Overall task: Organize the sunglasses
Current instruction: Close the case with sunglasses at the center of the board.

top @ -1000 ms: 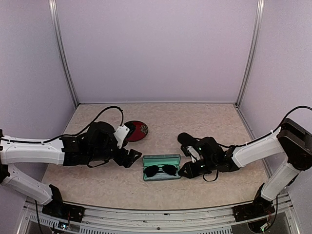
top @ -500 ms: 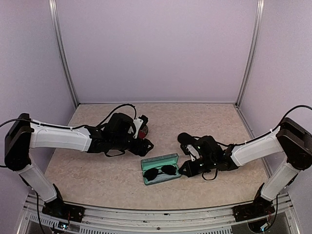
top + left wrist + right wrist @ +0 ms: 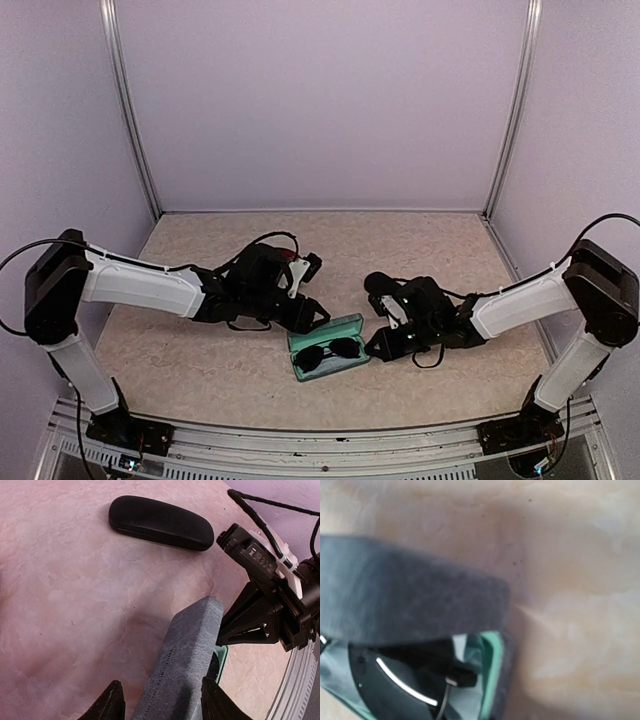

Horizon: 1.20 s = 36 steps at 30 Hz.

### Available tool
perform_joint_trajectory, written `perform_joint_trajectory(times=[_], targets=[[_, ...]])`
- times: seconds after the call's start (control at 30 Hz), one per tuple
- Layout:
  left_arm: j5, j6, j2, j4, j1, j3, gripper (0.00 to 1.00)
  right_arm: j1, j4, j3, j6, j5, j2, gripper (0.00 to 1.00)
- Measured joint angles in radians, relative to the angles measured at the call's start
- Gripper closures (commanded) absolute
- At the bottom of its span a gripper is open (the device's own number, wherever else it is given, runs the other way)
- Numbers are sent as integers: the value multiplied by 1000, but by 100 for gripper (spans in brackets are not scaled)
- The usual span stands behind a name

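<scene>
The blue-grey case (image 3: 327,345) lies open, its green lining showing, with the thin black-framed sunglasses (image 3: 330,352) inside. My left gripper (image 3: 318,316) is open behind the case. In the left wrist view the raised lid (image 3: 185,660) stands between its fingers (image 3: 109,706). My right gripper (image 3: 380,345) is at the case's right end. The right wrist view shows only the lid (image 3: 410,597), the green rim (image 3: 490,675) and a dark lens (image 3: 380,690), not its fingers. The reddish-brown round disc is mostly hidden behind my left arm.
A black oval case (image 3: 378,283) lies closed behind my right gripper and also shows in the left wrist view (image 3: 160,522). Lilac walls with metal posts close in the back and both sides. The beige tabletop (image 3: 200,370) runs to the front rail.
My left arm has swung right and forward, from beside the case to its lid. The case has turned a little counterclockwise. The right gripper has stayed at the case's right end.
</scene>
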Motion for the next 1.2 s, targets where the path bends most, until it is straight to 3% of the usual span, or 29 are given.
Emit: perform_joint_trajectory(times=[0.37,0.57,1.2], targets=[[46,-15,27,37,-42,-10,75,3,18,0,3,-3,8,93],[-1,-12,30,52,-83,-16,81,5,26,0,8,-2,12,93],[-231,-31,87,88,-283,-38,85,8,34,-1,34,9,16,93]])
